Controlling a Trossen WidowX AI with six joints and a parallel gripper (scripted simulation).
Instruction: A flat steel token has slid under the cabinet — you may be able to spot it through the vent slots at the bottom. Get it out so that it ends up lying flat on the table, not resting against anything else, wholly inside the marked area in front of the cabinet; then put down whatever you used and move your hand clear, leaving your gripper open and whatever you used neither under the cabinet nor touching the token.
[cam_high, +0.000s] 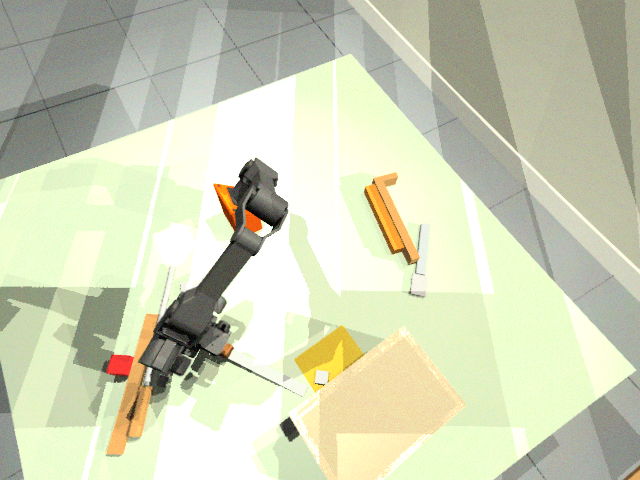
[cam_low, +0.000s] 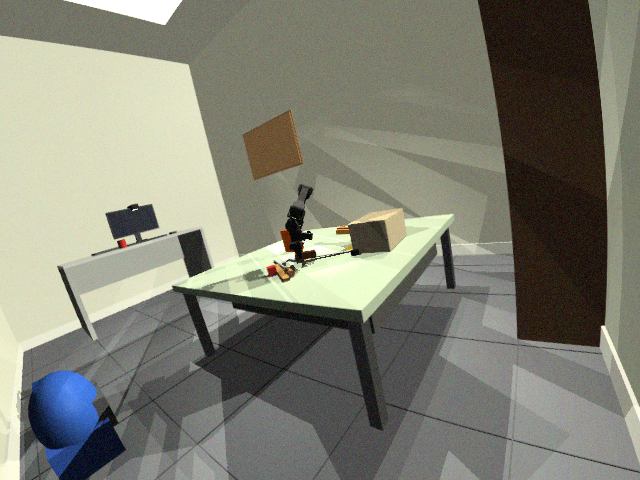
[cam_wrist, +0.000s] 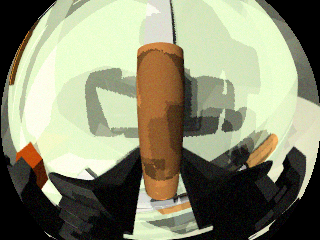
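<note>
My gripper (cam_high: 205, 349) (cam_wrist: 159, 151) is low over the table and shut on the brown wooden handle (cam_wrist: 159, 114) of a long tool. Its flat grey blade (cam_high: 268, 375) (cam_wrist: 159, 14) points at the yellow marked area (cam_high: 330, 348) in front of the tan cabinet (cam_high: 392, 408) (cam_low: 376, 230). A small flat grey square (cam_high: 321, 377), seemingly the token, lies on the yellow area's edge right by the cabinet front. In the exterior view the gripper (cam_low: 299, 256) is too small to judge.
A red cube (cam_high: 119, 364), a long wooden plank (cam_high: 117, 434) and another wooden-handled tool (cam_high: 140, 408) lie left of the gripper. A black cube (cam_high: 289, 428) sits by the cabinet corner. An orange L-shaped stick (cam_high: 392, 219) and a grey scraper (cam_high: 421, 263) lie at the far right.
</note>
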